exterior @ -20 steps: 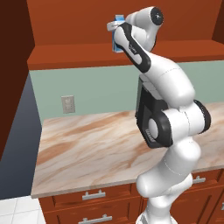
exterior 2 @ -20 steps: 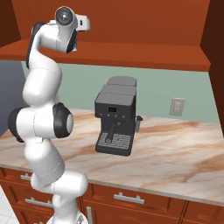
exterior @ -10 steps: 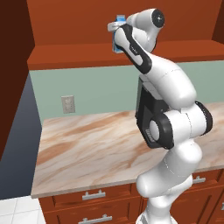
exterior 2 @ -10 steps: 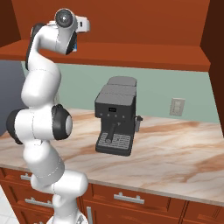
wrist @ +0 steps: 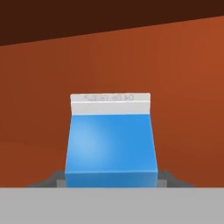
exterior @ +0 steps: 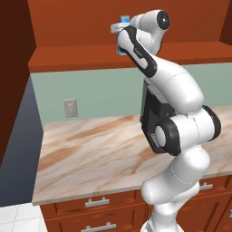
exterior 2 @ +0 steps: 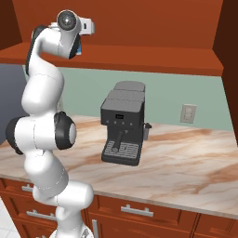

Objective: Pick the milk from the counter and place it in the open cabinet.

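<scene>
Left base view: the white arm reaches up to the open cabinet (exterior: pixel 81 56), and the blue milk (exterior: pixel 123 21) peeks out beside the wrist, above the shelf.

Right base view: a coffee machine (exterior 2: pixel 122 122), mostly hidden behind the arm in the left view, stands on the marbled worktop (exterior 2: pixel 186 160).

Hand view: the gripper (wrist: pixel 111 177) is clamped on the milk (wrist: pixel 111 141), its finger tips at either side, against the cabinet's red-brown back panel (wrist: pixel 183 87).
</scene>
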Controlling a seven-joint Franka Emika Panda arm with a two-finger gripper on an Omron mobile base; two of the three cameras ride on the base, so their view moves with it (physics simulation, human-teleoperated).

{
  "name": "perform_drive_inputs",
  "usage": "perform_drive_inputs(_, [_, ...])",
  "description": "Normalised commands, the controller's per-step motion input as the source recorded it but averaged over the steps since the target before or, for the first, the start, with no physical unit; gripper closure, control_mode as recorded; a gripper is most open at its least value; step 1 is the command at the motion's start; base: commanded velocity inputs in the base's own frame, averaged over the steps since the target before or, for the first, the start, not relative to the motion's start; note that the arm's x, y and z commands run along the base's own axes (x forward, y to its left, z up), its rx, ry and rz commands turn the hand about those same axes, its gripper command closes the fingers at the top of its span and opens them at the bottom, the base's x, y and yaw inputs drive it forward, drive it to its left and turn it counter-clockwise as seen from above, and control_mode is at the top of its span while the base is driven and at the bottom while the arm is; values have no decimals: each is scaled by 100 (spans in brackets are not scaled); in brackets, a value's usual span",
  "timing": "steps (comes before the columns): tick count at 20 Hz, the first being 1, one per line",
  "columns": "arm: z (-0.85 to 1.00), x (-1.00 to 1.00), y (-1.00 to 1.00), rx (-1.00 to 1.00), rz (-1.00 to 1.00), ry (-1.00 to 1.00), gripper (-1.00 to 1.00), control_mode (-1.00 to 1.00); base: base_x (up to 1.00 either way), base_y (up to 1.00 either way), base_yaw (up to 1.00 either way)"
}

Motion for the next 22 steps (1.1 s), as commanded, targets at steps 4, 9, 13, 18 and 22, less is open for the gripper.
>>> perform_drive_inputs(4, [-4, 0, 1, 0, 0, 0, -100, -100, 0, 0, 0])
perform_drive_inputs(9, [0, 0, 0, 0, 0, 0, -100, -100, 0, 0, 0])
perform_drive_inputs(13, [0, -2, 0, 0, 0, 0, -100, -100, 0, 0, 0])
perform_drive_inputs(18, [0, -8, 0, 0, 0, 0, -100, -100, 0, 0, 0])
perform_drive_inputs(22, [0, -19, 0, 0, 0, 0, -100, -100, 0, 0, 0])
